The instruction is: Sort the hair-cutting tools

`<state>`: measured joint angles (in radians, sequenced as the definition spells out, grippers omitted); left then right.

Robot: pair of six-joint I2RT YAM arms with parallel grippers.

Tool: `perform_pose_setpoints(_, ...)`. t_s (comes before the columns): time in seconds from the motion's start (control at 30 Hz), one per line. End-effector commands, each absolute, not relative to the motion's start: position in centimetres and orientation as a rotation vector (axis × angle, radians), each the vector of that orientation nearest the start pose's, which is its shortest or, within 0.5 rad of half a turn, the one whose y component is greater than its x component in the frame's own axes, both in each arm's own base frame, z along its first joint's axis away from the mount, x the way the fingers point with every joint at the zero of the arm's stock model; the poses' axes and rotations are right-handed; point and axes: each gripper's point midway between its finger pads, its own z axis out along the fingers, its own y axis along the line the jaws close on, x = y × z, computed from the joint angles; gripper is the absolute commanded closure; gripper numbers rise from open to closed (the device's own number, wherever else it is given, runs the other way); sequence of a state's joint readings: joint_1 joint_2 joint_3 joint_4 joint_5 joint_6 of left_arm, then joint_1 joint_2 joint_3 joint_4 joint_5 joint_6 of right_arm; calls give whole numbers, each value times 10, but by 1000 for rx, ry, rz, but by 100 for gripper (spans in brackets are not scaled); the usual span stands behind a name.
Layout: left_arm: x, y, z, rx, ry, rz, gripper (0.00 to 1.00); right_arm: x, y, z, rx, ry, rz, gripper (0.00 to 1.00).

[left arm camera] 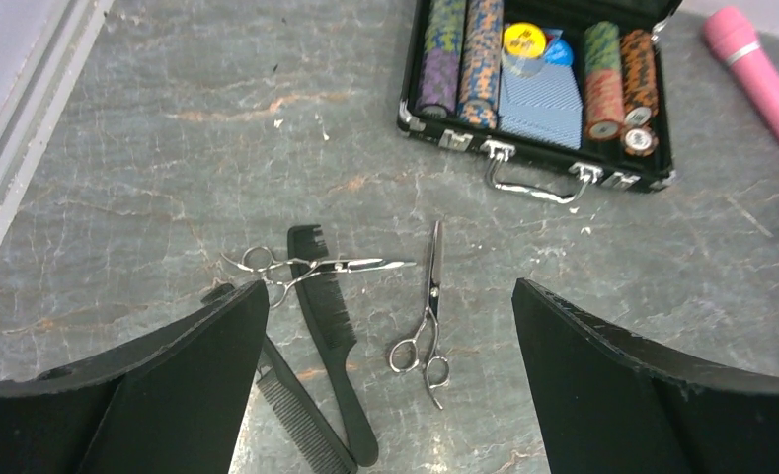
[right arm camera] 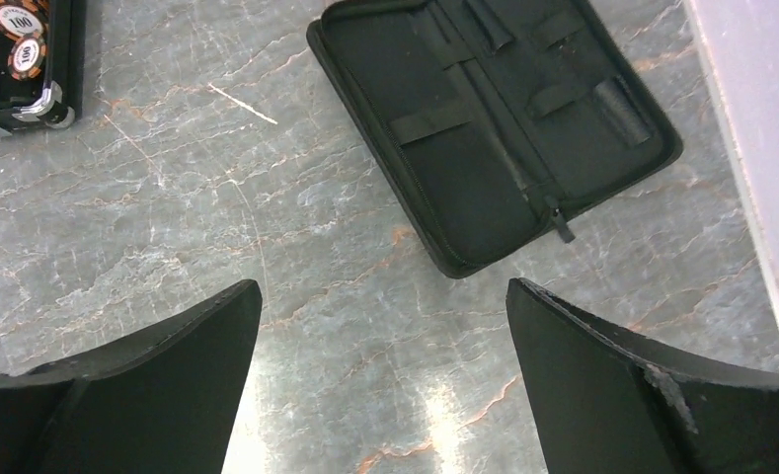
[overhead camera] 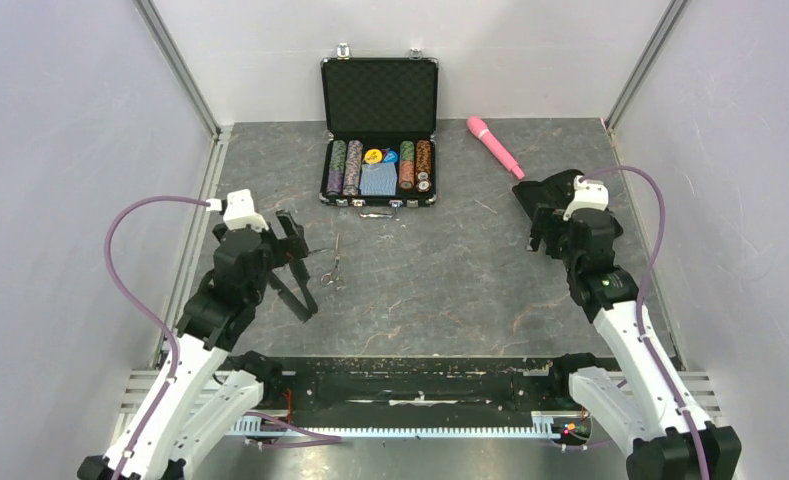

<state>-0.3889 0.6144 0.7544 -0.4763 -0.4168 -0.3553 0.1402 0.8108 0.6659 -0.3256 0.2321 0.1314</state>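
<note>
Left gripper [left arm camera: 387,291]: spread wide, empty, over scissors [left arm camera: 427,326] and combs [left arm camera: 331,326]. Right gripper [right arm camera: 381,286]: spread wide, empty, over pouch [right arm camera: 494,128].

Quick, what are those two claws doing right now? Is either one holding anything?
Left gripper: open, holding nothing.
Right gripper: open, holding nothing.

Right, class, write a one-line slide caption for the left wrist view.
Two scissors and two black combs lie on the grey table, an open chip case and pink wand beyond.
</note>
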Motion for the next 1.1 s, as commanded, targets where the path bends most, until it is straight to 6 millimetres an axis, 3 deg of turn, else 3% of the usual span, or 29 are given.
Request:
perform_pose_setpoints(0.0,261,-50,243,-283,1922,-141,0,295,17,198,183,2000,30,2)
perform_pose_setpoints(0.07,263,-55,232,-273,1981,-138,0,292,31,192,89,1988,96,2)
perform_pose_setpoints(0.33,274,-85,189,-157,2266,-147,0,290,48,171,31,2058,191,2)
perform_pose_setpoints(0.67,284,-128,133,-69,2558,-265,2,288,47,153,41,2092,183,2)
perform_pose_setpoints(1.07,310,-132,74,5,2789,-118,34,280,34,132,72,2106,106,2)
